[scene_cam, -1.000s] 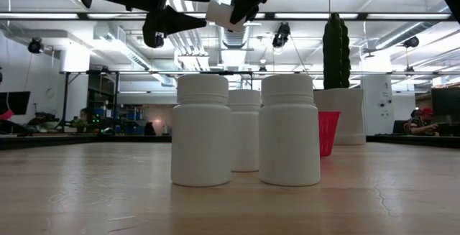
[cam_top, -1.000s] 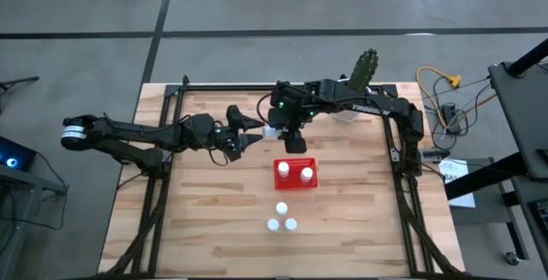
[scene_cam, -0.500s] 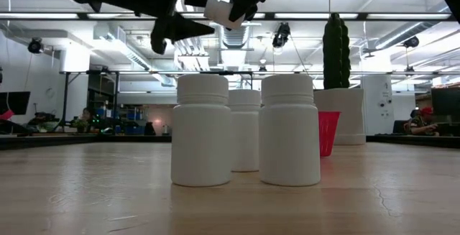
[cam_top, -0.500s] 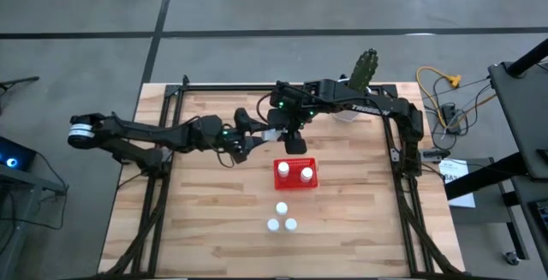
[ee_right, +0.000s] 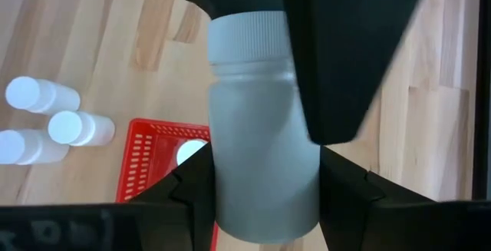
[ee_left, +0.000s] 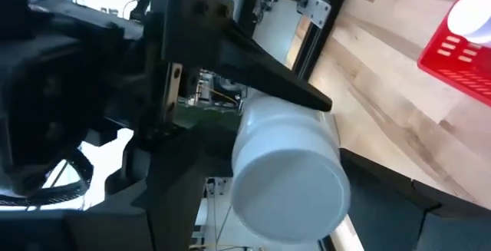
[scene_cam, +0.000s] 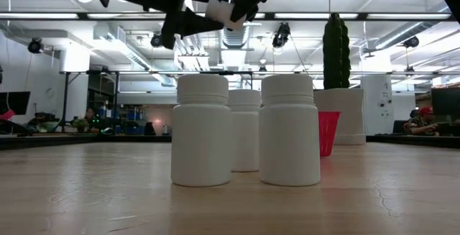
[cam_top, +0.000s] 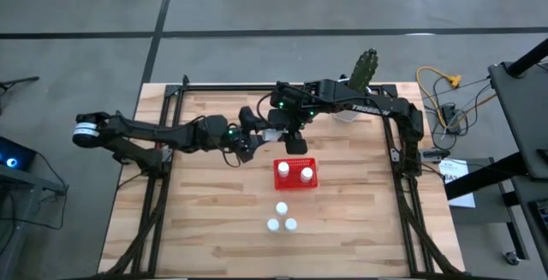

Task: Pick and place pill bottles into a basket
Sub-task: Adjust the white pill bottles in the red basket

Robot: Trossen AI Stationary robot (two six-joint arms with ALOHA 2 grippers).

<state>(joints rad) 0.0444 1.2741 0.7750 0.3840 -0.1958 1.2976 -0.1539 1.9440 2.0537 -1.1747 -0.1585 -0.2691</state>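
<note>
Right wrist view: right end effector (ee_right: 265,140) clamps pill bottle (ee_right: 257,120)

White bottle (ee_right: 265,120) airborne above basket (cam_top: 294,174)

Six pill bottles (cam_top: 282,207): three standing loose on the table (cam_top: 197,220), two inside the one red basket (cam_top: 294,182) (caps showing), one held aloft; one cactus pot (cam_top: 347,113); two arms

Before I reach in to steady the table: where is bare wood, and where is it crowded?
Bare: wood left of the three standing bottles, and right of the basket. Crowded: behind the basket, where both end effectors meet at a held bottle.
</note>
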